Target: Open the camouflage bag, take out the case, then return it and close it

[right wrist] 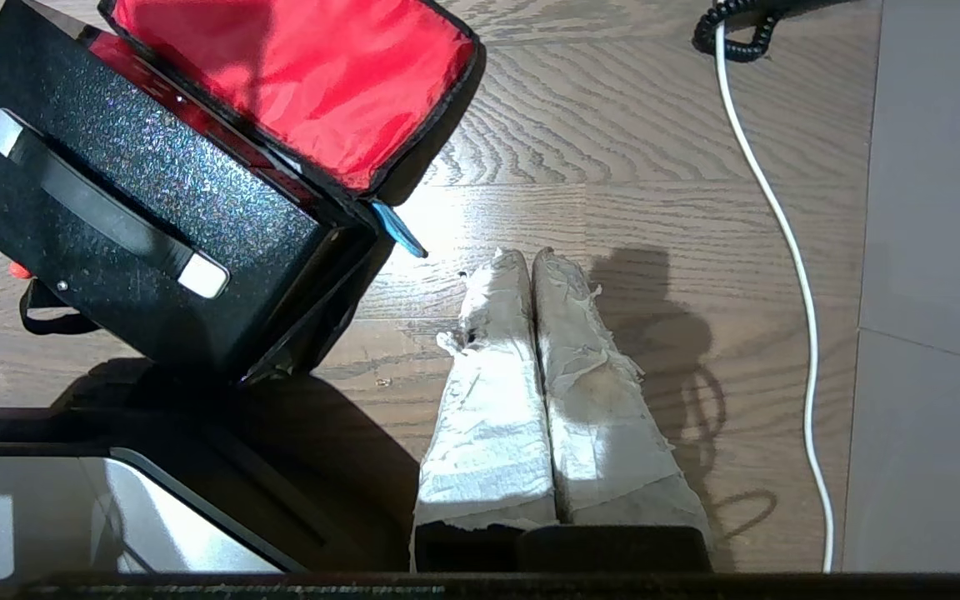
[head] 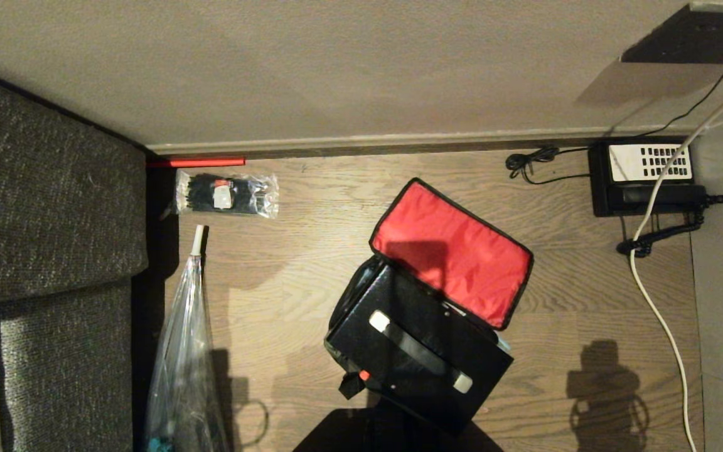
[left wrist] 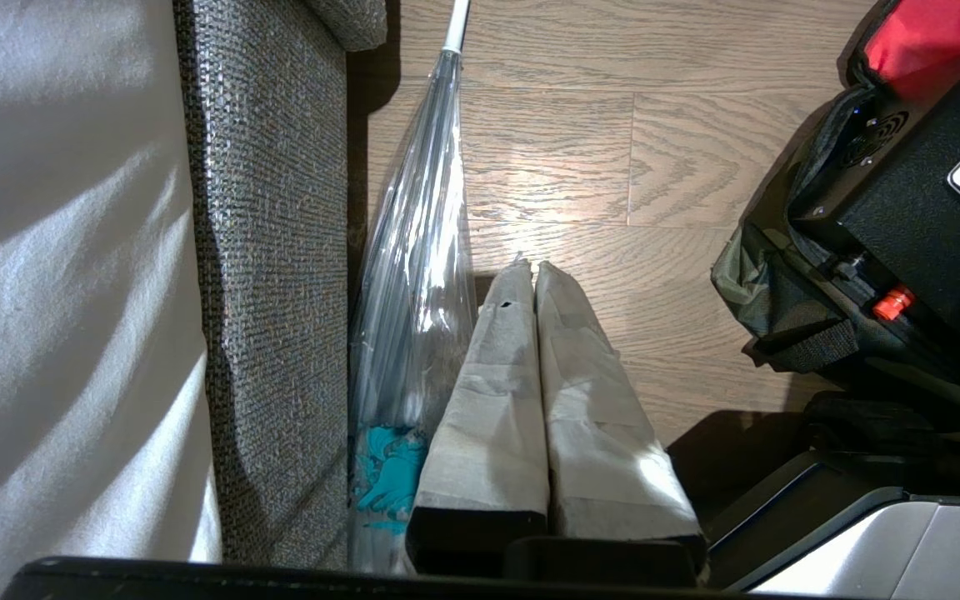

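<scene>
On the wood floor, middle: one camouflage bag [head: 361,282] stands open, its red-lined lid [head: 452,251] flipped back toward the wall.
Case: one black case [head: 418,351] sits in the bag's mouth, top face up, standing proud of the bag walls.
Case handle: one black strap [head: 421,353] with two pale ends lies along the top; one small red dot [head: 364,375] shows at the near corner.
Zipper clip: one light blue clip [right wrist: 401,233] pokes out at the bag's corner under the lid.
Left gripper [left wrist: 530,275]: pressed shut, both taped fingers [left wrist: 488,400] touching, holding nothing, over bare floor beside the umbrella and apart from the bag.
Right gripper [right wrist: 530,262]: also pressed shut and empty, its fingers [right wrist: 588,400] over bare floor just beside the bag's clip corner, not touching it.
Around: one clear packet of black cable ties [head: 226,194] near the wall; one red stick [head: 201,162] along the baseboard; one clear folded umbrella [head: 182,351] by one grey sofa [head: 48,207]; one black telephone [head: 644,176] with coiled cord; one white cable [head: 656,295] trailing along the floor on the right.
In the way: nothing lies between either gripper and the bag.
</scene>
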{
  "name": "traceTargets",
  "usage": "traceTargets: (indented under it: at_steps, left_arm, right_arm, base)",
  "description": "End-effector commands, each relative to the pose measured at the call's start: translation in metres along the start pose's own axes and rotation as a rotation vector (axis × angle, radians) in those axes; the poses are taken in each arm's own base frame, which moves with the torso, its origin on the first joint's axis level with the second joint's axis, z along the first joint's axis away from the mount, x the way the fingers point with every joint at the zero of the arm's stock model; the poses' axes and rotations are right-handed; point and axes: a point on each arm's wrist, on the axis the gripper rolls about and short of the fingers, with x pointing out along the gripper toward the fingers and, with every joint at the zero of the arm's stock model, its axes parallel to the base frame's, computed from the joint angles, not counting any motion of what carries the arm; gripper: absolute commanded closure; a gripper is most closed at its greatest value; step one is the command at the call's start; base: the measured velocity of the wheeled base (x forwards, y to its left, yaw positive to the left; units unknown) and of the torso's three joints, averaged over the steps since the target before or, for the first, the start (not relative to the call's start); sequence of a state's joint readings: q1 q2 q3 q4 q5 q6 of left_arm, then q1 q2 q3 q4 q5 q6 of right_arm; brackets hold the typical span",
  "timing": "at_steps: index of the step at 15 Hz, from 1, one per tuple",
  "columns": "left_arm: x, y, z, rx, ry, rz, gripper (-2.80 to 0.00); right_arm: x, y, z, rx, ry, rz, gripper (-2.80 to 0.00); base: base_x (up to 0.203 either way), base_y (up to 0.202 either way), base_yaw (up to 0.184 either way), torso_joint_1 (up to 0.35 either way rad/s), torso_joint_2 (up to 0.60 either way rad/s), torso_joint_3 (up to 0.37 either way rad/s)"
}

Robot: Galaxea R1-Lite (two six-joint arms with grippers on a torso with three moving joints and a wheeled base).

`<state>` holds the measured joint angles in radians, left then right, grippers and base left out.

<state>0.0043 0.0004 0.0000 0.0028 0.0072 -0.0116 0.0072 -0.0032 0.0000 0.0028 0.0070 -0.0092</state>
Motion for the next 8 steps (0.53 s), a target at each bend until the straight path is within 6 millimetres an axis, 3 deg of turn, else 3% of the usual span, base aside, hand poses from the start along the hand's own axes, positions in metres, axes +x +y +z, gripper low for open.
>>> traceTargets:
  at_steps: [1, 8]
  left_arm:
    - [0.0001, 0.0, -0.0009, -0.001, 0.001, 0.001, 0.0]
    - [0.0001, 0.0, -0.0009, -0.001, 0.001, 0.001, 0.0]
  right_arm:
    - [-0.0001, 0.0, -0.0001, 0.002, -0.001, 0.0, 0.0]
    - [0.0001, -0.0001, -0.0009, 0.006, 0.002, -0.002, 0.0]
  base:
    - [0.0, 0.0, 0.0, 0.0, 0.0, 0.0]
    - [0.0, 0.0, 0.0, 0.0, 0.0, 0.0]
